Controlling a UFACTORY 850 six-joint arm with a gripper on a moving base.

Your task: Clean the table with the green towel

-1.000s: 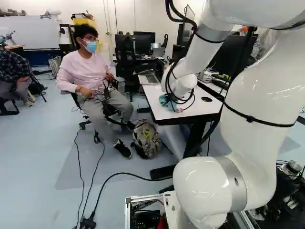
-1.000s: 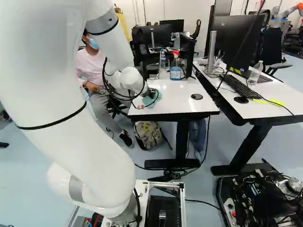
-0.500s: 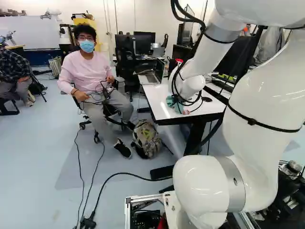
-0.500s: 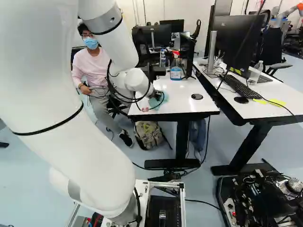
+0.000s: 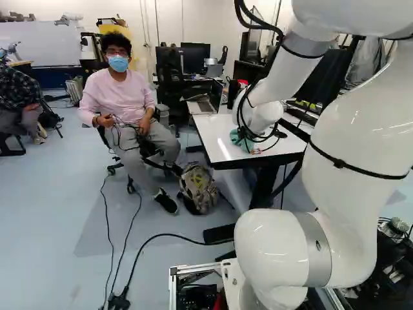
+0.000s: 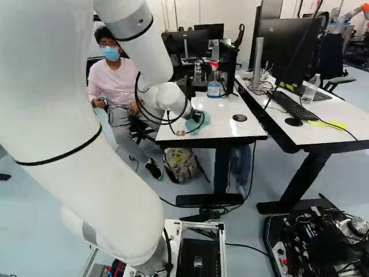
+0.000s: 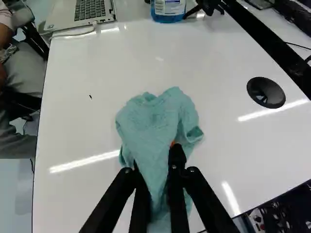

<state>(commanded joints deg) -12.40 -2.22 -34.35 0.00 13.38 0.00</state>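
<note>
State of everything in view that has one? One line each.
Gripper: shut on the towel
Green towel: crumpled, lying on the table
Table: dark speck on its top
Laptop: open
Spray bottle: upright, blue liquid inside
Clear bottle: upright
Backpack: on the floor

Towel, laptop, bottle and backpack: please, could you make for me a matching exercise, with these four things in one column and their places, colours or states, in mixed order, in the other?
1. Towel
2. Laptop
3. Bottle
4. Backpack

A. Blue liquid inside
B. On the floor
C. Held between the fingers of the gripper
D. Silver, with dark keys

Right pairs: 1-C, 2-D, 3-A, 4-B
</note>
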